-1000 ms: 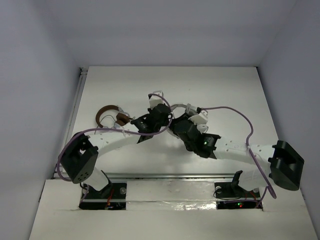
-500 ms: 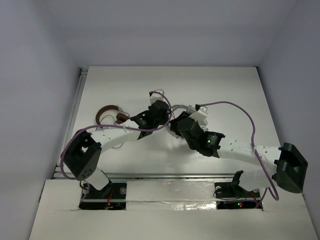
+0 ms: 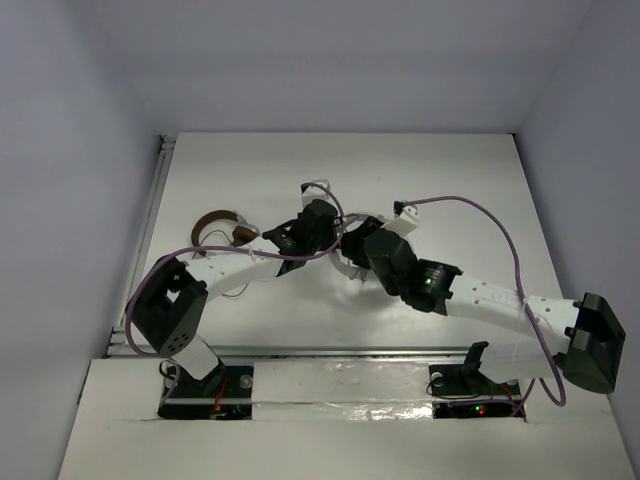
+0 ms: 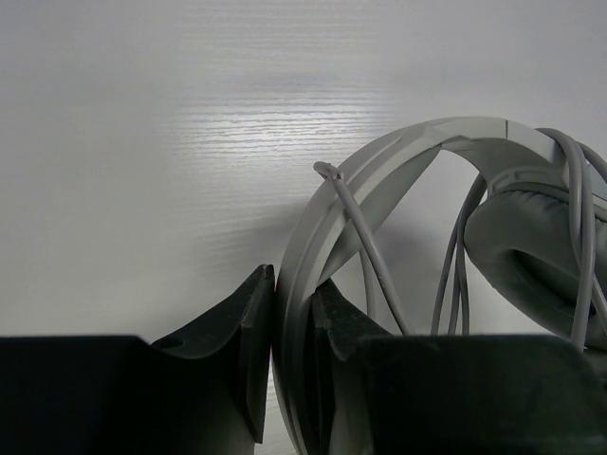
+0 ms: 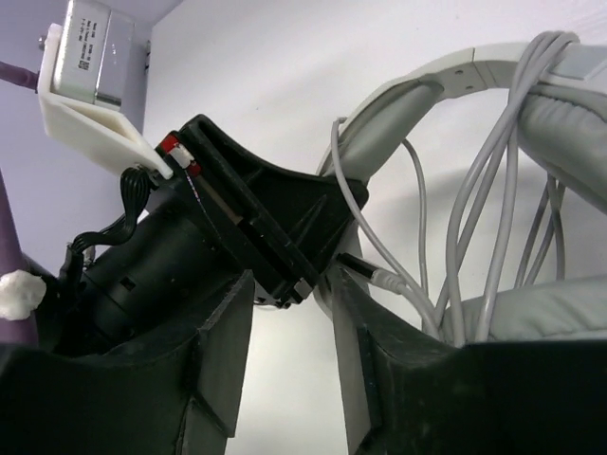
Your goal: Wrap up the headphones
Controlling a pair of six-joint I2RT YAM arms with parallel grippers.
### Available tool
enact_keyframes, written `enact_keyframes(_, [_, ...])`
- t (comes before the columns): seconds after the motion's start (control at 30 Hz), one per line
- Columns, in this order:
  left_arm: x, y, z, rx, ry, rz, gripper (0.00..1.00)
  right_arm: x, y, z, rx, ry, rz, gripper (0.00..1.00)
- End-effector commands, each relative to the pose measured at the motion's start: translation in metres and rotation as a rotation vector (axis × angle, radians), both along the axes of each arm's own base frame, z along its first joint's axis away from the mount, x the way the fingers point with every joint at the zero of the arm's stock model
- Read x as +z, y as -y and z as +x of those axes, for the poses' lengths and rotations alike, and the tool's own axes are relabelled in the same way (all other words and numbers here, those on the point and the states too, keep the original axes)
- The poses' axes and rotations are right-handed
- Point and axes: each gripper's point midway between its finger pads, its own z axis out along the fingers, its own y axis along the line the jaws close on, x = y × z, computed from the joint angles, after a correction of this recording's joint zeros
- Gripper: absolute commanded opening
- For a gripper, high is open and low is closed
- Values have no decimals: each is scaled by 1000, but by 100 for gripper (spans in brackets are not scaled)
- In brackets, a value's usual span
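The white and light-grey headphones (image 3: 362, 219) lie at the table's middle, mostly hidden under both grippers. My left gripper (image 4: 294, 318) is shut on the headband (image 4: 398, 161), seen edge-on between its jaws. The grey cable (image 4: 365, 246) loops several times across the headband and the earcup (image 4: 531, 256). My right gripper (image 5: 294, 284) is open and empty right beside my left gripper (image 5: 256, 218). The cable's plug (image 5: 365, 273) lies against the outer side of its right finger (image 5: 379, 351). Cable strands (image 5: 493, 190) hang over the headband (image 5: 446, 71) in the right wrist view.
Smaller brown-banded headphones (image 3: 218, 228) lie left of the grippers, close to my left forearm. A purple arm cable (image 3: 480, 215) arcs above the table on the right. White walls enclose the table's left, far and right sides.
My right arm has raised its gripper a little, still beside my left gripper. My left gripper has kept its hold on the headband and barely moved.
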Motion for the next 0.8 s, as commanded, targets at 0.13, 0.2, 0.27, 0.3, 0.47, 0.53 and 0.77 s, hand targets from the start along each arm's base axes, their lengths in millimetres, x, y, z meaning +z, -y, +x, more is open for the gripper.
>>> enact_keyframes(0.13, [62,18,10,-15,123,-156,0,33,2,10,-6,60,63,29])
enact_keyframes(0.2, [63,15,10,-14,131,-141,0,47,7,7,4,88,73,21])
enact_keyframes(0.27, [61,12,9,-23,137,-123,0,65,16,2,10,126,82,11])
enact_keyframes(0.3, [61,12,8,-27,136,-118,0,72,24,-1,14,150,49,7])
enact_keyframes(0.47, [52,11,7,-41,135,-95,0,116,90,-20,-92,242,22,0])
enact_keyframes(0.53, [48,18,14,-55,133,-78,0,109,112,-26,-136,236,-15,0])
enact_keyframes(0.77, [31,35,43,-33,148,-64,0,94,166,-52,-196,222,-28,3])
